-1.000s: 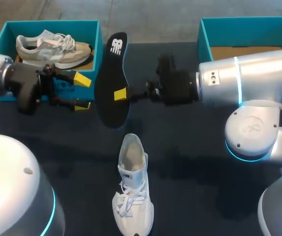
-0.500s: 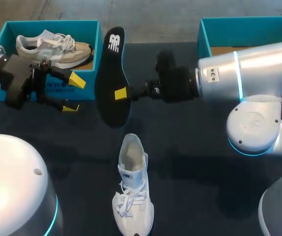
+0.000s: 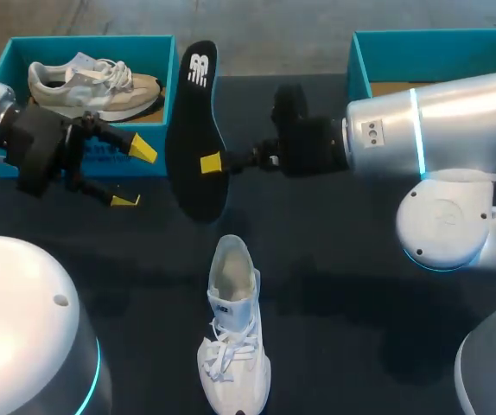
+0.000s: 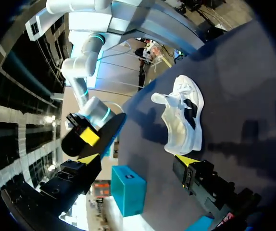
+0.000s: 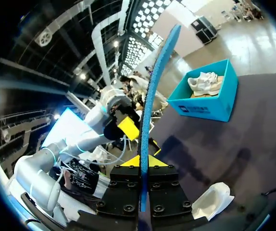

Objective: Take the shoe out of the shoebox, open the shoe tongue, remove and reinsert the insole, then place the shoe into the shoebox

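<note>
Above the dark table (image 3: 334,259), right hand (image 3: 212,162) pinches the flat black insole (image 3: 192,112); left hand (image 3: 134,175) spread

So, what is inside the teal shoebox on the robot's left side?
One beige and grey sneaker lies inside the left shoebox, filling most of it. The floor beneath the sneaker is covered, so anything under it cannot be seen.

The white shoe (image 3: 233,333) is sitting upright on its sole on the dark table (image 3: 343,259), toe pointing toward the robot, mouth gaping wide and laces lying loose. The black insole (image 3: 193,121) is hanging above the table beyond the shoe's heel, broad face up, pinched in the right gripper (image 3: 210,163). The teal shoebox (image 3: 438,54) is sitting open at the far right, well apart from the shoe
</note>
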{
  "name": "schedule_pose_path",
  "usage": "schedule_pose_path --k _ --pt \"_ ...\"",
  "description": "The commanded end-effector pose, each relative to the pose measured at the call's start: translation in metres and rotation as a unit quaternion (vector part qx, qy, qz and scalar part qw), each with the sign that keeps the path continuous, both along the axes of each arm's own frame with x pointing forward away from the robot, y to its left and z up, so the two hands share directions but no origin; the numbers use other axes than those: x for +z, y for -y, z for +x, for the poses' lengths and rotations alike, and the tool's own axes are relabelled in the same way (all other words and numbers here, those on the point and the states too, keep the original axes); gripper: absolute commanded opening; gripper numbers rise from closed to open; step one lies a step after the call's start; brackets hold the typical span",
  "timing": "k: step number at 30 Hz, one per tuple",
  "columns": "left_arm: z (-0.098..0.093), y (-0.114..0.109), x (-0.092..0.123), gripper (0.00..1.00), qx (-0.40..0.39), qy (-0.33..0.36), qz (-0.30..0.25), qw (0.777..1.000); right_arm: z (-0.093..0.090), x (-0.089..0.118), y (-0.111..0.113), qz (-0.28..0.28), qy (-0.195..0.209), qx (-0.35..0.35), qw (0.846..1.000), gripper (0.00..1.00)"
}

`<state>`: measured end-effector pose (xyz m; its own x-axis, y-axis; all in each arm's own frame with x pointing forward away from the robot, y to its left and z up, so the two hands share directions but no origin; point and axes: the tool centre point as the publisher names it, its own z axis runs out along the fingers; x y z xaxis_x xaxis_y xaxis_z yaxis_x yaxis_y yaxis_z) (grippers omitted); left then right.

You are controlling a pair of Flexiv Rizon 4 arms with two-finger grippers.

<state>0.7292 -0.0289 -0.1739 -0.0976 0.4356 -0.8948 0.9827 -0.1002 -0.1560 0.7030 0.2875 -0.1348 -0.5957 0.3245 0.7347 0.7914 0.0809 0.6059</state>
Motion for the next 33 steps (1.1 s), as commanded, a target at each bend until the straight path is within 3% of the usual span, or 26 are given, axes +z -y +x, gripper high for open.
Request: schedule_pose_path --k 1,12,22,33 --pt "-0.008 0.004 -0.005 1.0 0.024 -0.013 0.034 0.999 -0.002 -0.01 -0.004 0.011 0.013 -0.002 1.0 0.0" --pt "-0.01 -0.005 -0.043 1.0 0.06 -0.105 0.076 0.99 -0.003 -0.036 0.002 -0.012 0.059 -0.014 0.998 0.0" --pt "-0.005 -0.008 -0.064 1.0 0.1 -0.157 0.1 0.977 0.005 -0.051 0.014 -0.018 0.096 -0.013 0.995 0.0" --pt "0.001 0.004 -0.094 1.0 0.106 -0.234 0.158 0.954 0.005 -0.076 0.027 -0.033 0.138 -0.019 0.99 0.0"
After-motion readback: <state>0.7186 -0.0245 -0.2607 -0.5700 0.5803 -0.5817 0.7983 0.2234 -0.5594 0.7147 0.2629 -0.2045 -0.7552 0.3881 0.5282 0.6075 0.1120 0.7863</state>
